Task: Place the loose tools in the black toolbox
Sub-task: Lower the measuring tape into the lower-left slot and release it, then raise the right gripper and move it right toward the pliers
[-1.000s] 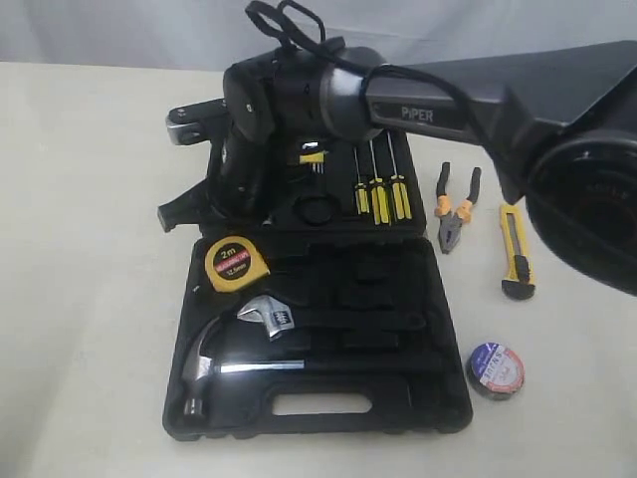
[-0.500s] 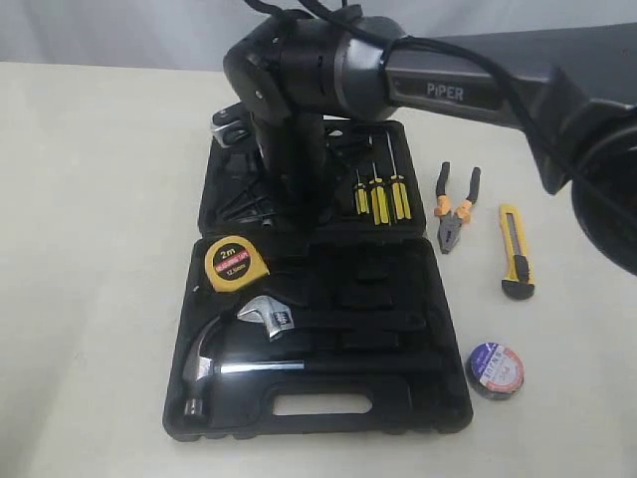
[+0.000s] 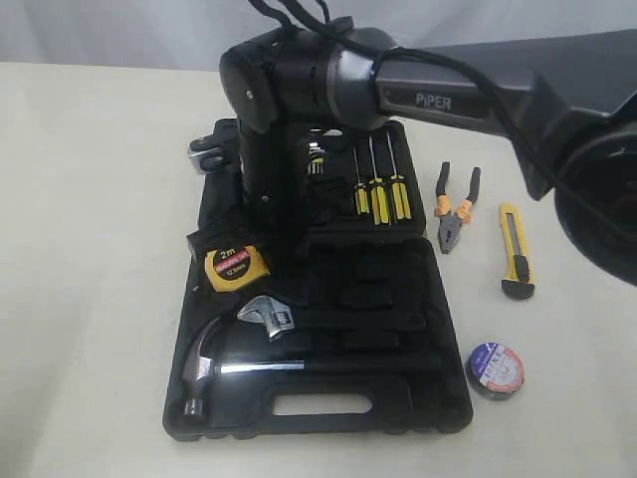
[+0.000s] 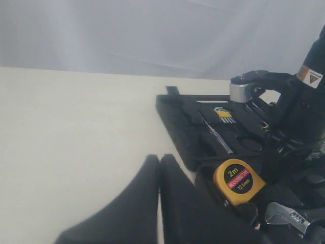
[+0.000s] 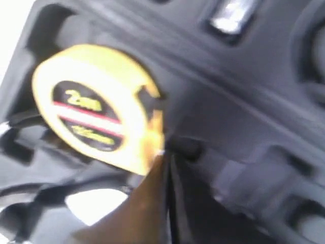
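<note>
- The toolbox lies open. I think many tools are in and three are left.
- My right arm says "PIPER".
- My right claw looks pinched shut and empty, its tip touching the tape measure. My left claw is shut and empty too.
- The pliers and knife lie outside the box.
- The tape measure, marked "2m", sits in the box's corner.
- The tape roll lies outside. I can't read its label.

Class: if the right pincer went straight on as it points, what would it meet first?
Probably the edge of the yellow 2m tape measure, just ahead of the right pincer. The view is blurred, so possibly the black toolbox moulding beside it.
</note>
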